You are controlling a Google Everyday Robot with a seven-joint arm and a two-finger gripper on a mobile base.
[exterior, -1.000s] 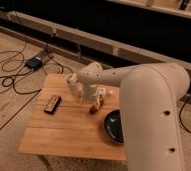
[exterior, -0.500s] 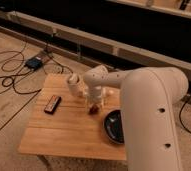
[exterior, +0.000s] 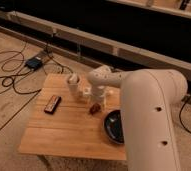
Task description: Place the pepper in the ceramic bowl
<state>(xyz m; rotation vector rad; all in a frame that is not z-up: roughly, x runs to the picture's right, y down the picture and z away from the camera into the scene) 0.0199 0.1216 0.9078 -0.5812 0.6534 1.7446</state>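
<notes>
The pepper [exterior: 94, 108], a small reddish-brown piece, lies on the wooden table [exterior: 64, 132] near its middle right. The ceramic bowl [exterior: 113, 127], dark and glossy, sits to the pepper's lower right, partly hidden behind my white arm. My gripper [exterior: 98, 98] points down from the wrist and hangs right above the pepper, very close to it. I cannot tell whether it touches the pepper.
A flat black remote-like object [exterior: 52, 104] lies on the table's left side. A white cylinder [exterior: 73, 83] stands at the back, with a small white box [exterior: 86, 92] beside the gripper. Cables and a blue box [exterior: 34, 63] lie on the floor to the left.
My arm has swung a little right and towards the front. The gripper has come down from beside the white cylinder to just over the pepper.
</notes>
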